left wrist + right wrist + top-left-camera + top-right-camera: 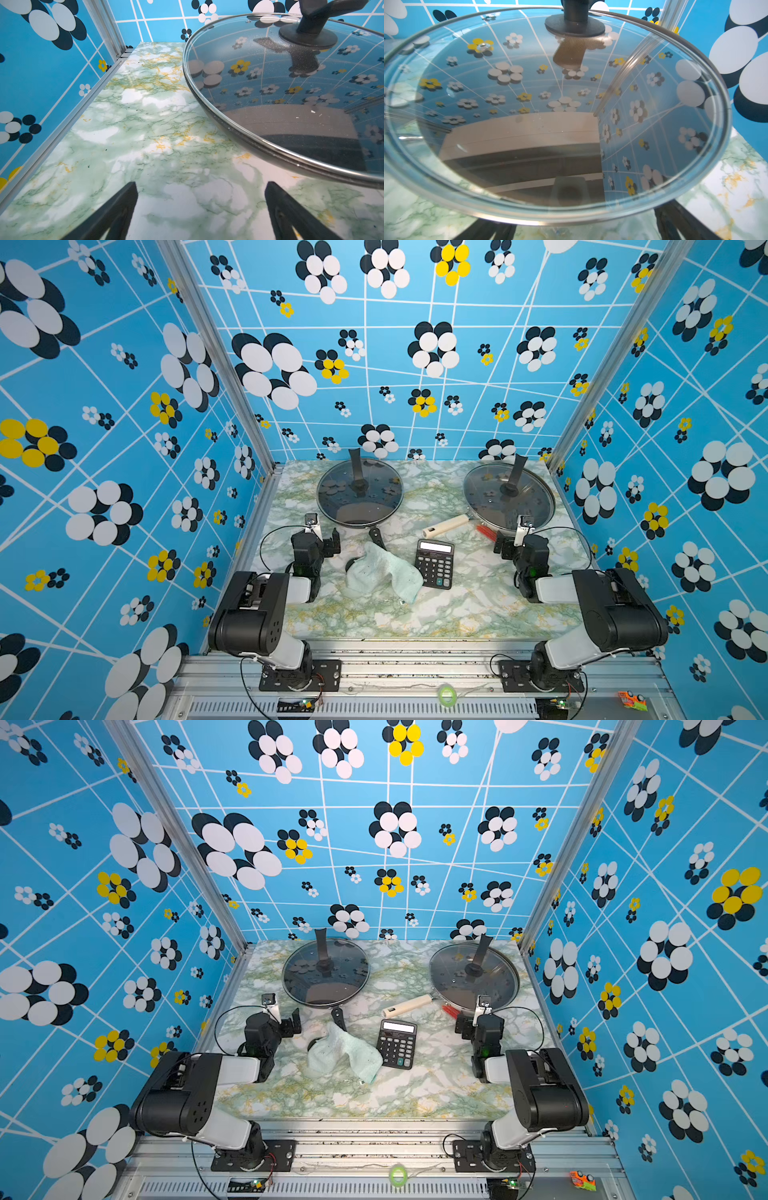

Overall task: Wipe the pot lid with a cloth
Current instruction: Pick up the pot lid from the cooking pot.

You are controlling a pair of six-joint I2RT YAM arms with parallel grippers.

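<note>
Two glass pot lids with black knobs sit on pans at the back of the table: one (pixel 359 491) (pixel 326 973) on a black pan, another (pixel 509 497) (pixel 473 975) on a pan with a cream handle. The pale mint cloth (pixel 382 572) (pixel 345 1052) lies crumpled mid-table, over the black pan's handle tip. My left gripper (pixel 332 542) (pixel 200 184) stands open over bare table, beside the black pan's lid (pixel 291 93). My right gripper (pixel 502 546) (pixel 577 227) stands open, its fingers partly hidden behind the near rim of the other lid (pixel 529 93).
A black calculator (pixel 434 564) lies right of the cloth. The cream pan handle (pixel 446 526) and a red bristly thing (pixel 486 532) lie between calculator and right gripper. Patterned walls close in three sides. A green tape ring (pixel 446 695) sits on the front rail.
</note>
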